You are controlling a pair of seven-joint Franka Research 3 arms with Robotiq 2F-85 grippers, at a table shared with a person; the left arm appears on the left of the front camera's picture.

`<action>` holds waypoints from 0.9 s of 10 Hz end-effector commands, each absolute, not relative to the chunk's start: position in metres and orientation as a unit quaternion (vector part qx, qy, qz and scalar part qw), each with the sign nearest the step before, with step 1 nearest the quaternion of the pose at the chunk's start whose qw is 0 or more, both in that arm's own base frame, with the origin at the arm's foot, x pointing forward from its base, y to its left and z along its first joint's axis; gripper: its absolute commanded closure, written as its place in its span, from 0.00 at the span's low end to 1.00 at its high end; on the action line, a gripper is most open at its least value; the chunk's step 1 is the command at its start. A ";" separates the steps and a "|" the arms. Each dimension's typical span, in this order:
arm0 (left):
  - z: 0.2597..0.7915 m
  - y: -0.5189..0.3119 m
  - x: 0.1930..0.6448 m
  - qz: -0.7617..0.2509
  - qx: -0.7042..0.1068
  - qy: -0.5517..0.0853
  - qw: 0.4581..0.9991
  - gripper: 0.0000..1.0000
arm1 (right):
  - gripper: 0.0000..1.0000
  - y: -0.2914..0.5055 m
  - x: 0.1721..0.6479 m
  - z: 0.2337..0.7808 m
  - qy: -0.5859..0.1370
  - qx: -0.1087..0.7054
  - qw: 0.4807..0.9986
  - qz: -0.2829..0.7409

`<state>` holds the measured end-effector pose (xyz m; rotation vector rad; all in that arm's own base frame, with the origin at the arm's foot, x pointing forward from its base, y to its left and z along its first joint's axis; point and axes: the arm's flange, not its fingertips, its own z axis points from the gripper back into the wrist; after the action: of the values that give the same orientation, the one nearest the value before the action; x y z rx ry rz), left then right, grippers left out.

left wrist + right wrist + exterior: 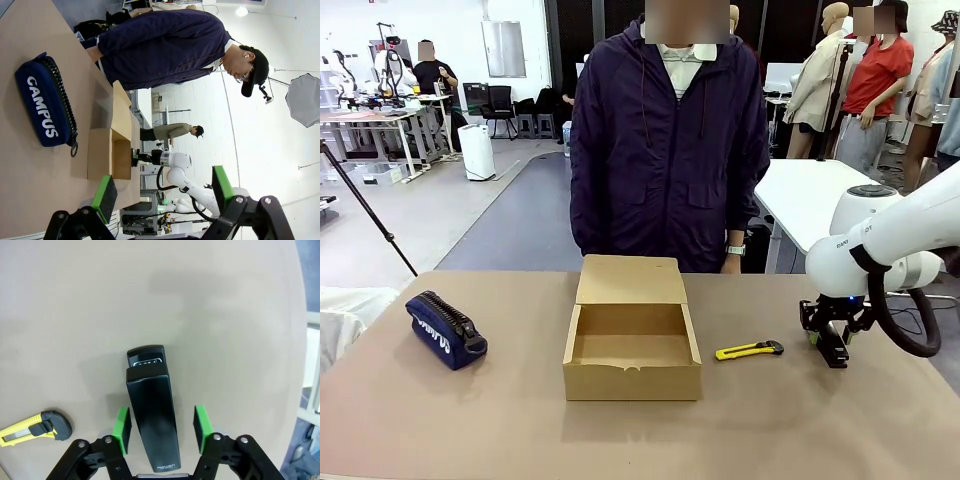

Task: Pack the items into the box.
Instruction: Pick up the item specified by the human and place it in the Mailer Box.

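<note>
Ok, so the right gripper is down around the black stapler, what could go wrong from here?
1. The stapler sits off-centre between the pads of the open right gripper, nearer one pad than the other. Closing may shove or twist it instead of pinching it squarely.
2. The yellow utility knife lies on the table between the stapler and the box. A low carry toward the box could knock the knife or catch the box's side wall.

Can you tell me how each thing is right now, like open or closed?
Box: open, empty, lid flap up.
Stapler: flat on table, not gripped.
Knife: flat on table.
Pouch: zipped shut.
Left claw: open, empty.
Right claw: open, astride the stapler.
</note>
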<state>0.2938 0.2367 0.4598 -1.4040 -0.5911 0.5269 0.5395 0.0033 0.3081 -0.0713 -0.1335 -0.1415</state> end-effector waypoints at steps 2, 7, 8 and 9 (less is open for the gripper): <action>0.463 0.236 0.292 0.233 -0.633 -0.265 0.689 0.00 | 1.00 0.005 0.536 0.308 -0.065 -0.032 0.994 -0.082; 0.463 0.236 0.292 0.233 -0.633 -0.265 0.689 0.00 | 1.00 0.003 0.530 0.316 -0.065 -0.031 0.994 -0.085; 0.463 0.236 0.292 0.233 -0.633 -0.265 0.689 0.00 | 1.00 0.002 0.528 0.321 -0.064 -0.031 0.994 -0.085; 0.463 0.236 0.292 0.233 -0.633 -0.265 0.689 0.00 | 1.00 0.002 0.525 0.334 -0.061 -0.032 0.994 -0.082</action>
<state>0.2938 0.2367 0.4598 -1.4040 -0.5911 0.5269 0.5363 0.0003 0.3185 -0.0734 -0.1281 -0.1521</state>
